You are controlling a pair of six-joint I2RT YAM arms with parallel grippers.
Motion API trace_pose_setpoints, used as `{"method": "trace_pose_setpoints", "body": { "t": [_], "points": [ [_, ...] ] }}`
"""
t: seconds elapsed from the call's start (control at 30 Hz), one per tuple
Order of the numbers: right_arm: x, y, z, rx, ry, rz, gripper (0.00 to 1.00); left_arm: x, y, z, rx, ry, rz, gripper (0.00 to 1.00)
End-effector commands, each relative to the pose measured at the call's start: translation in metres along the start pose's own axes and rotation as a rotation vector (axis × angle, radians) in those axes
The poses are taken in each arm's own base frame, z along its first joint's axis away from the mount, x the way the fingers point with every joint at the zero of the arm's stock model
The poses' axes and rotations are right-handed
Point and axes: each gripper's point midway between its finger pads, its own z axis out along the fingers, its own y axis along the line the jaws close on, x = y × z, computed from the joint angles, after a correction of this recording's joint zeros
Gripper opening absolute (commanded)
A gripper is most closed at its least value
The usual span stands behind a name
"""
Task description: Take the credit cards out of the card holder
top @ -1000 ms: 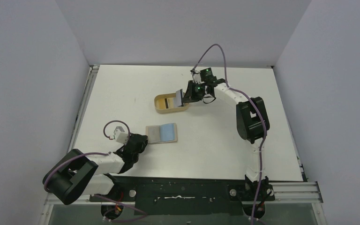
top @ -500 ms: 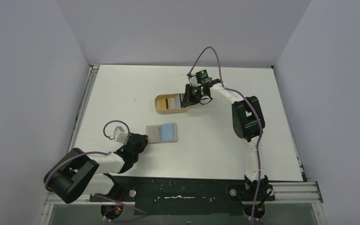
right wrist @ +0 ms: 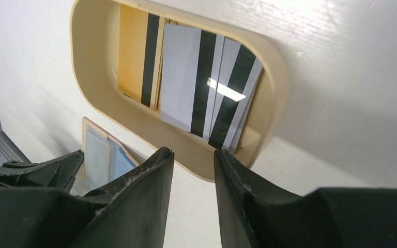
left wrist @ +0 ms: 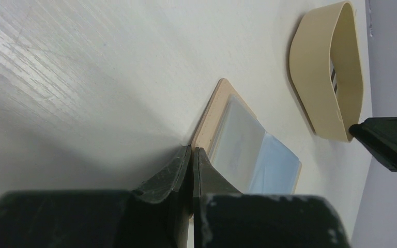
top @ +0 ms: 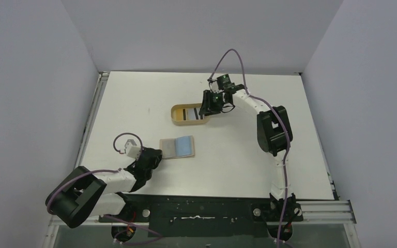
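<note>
The tan card holder (top: 178,147) lies open on the table, its left half grey-blue and its right half light blue (left wrist: 276,165). I cannot tell whether a card is still in it. My left gripper (top: 155,154) is shut, pinching its tan left edge (left wrist: 209,116), with the fingertips at that rim (left wrist: 192,151). The credit cards (right wrist: 201,77) lie backs up with black stripes, overlapping, inside the oval tan tray (top: 178,121); one (right wrist: 134,57) is yellow-orange. My right gripper (right wrist: 193,153) is open and empty, just above the tray's right end (top: 208,107).
The tray's rim (right wrist: 274,82) stands right under the right fingers. The tray (left wrist: 315,77) stands beyond the card holder. White walls close the table at the back and sides. The arm bases are at the near edge.
The right gripper held a card over the tray a second ago; the card now lies in the tray and the jaws are open. The card holder shifted slightly left with the left gripper.
</note>
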Motion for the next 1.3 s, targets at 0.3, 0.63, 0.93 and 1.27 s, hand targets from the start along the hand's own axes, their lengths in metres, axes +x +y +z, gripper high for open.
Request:
{"method": "trace_pose_setpoints", "body": {
  "t": [0.3,0.63,0.93,1.27],
  "points": [
    [-0.048,0.084,-0.089,0.026,-0.206,-0.247,0.52,-0.009,-0.01,-0.018,-0.017,-0.012,0.286,0.0],
    [0.051,0.136,-0.037,-0.128,-0.064,-0.263,0.67,-0.025,-0.063,-0.043,0.082,-0.074,0.355,0.0],
    [0.103,0.173,0.017,-0.187,0.02,-0.285,0.75,-0.035,-0.061,-0.051,0.075,-0.101,0.343,0.0],
    [0.109,0.201,0.038,-0.226,0.056,-0.332,0.75,-0.07,-0.034,-0.063,0.0,-0.206,0.367,0.0]
  ]
}}
